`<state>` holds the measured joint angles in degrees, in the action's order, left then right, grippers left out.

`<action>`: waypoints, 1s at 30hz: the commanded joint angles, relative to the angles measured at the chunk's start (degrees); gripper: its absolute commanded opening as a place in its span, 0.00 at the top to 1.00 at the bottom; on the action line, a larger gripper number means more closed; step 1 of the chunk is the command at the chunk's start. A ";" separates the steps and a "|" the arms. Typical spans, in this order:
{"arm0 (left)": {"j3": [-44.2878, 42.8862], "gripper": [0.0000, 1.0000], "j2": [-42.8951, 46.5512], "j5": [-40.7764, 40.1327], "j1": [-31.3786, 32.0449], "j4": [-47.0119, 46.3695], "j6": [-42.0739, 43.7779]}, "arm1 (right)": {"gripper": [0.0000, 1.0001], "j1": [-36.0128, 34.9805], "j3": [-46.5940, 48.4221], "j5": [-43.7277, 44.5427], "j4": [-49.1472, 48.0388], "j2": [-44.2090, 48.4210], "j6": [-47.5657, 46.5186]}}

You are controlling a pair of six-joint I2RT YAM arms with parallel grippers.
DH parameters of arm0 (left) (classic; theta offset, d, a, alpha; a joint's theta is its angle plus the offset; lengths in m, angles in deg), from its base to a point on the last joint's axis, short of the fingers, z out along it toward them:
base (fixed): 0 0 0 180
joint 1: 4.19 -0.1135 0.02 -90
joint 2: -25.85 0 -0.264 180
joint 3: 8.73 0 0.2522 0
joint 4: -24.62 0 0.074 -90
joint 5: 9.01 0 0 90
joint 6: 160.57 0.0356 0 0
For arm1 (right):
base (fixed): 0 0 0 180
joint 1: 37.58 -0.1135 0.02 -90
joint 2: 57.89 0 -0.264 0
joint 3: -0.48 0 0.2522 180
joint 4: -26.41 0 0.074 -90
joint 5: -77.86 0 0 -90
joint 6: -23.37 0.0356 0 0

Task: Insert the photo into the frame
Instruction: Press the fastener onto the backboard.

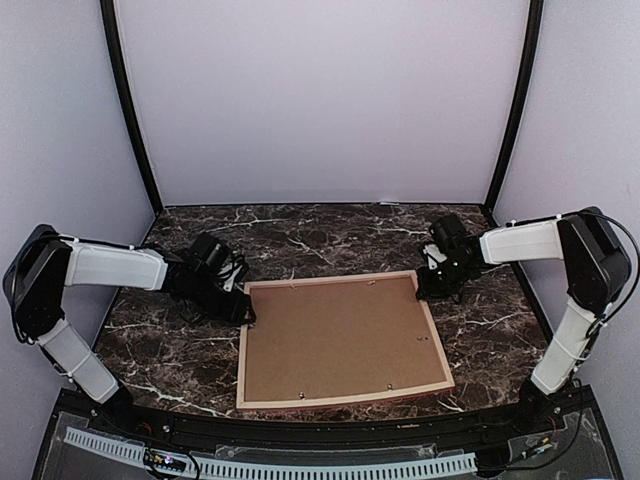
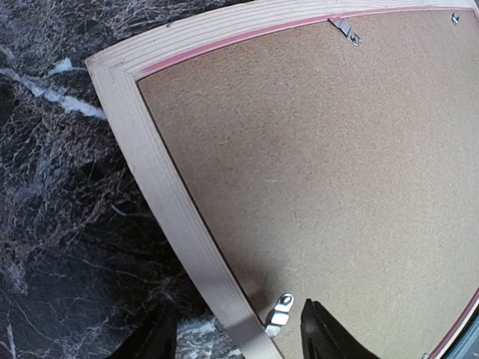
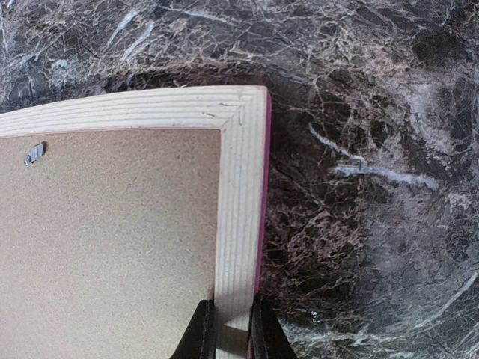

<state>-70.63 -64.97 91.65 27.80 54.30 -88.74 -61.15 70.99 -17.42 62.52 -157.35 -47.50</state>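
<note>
The frame lies face down in the middle of the table, pale wood up, with a thin pink edge showing. A brown backing board fills it. The photo is hidden. My left gripper is at the frame's left rail. It is open, one finger over the marble and the other over the board, beside a small metal tab. My right gripper is at the far right corner. It is shut on the frame's right rail.
The dark marble table surrounds the frame, with grey walls close on three sides. More metal tabs sit along the inner edge of the rails. The arm bases stand at the near edge.
</note>
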 commanded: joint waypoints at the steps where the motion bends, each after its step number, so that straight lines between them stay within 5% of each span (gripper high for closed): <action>1: 0.26 0.39 2.18 0.53 -0.19 1.00 0.94 | 0.95 0.28 -3.20 -0.32 2.10 -4.62 -0.22; 15: -2.54 0.38 -2.32 -4.24 2.26 4.02 3.32 | 0.95 0.28 -2.73 -0.43 2.09 -5.64 -0.33; 30: -3.26 0.57 -3.84 -5.49 2.54 4.44 3.65 | 0.95 0.33 -2.31 -0.87 2.11 -6.51 -0.50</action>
<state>-73.08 -68.12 87.43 30.11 56.88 -85.75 -61.13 71.67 -17.97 60.99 -158.44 -47.74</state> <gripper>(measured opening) 0.445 0.127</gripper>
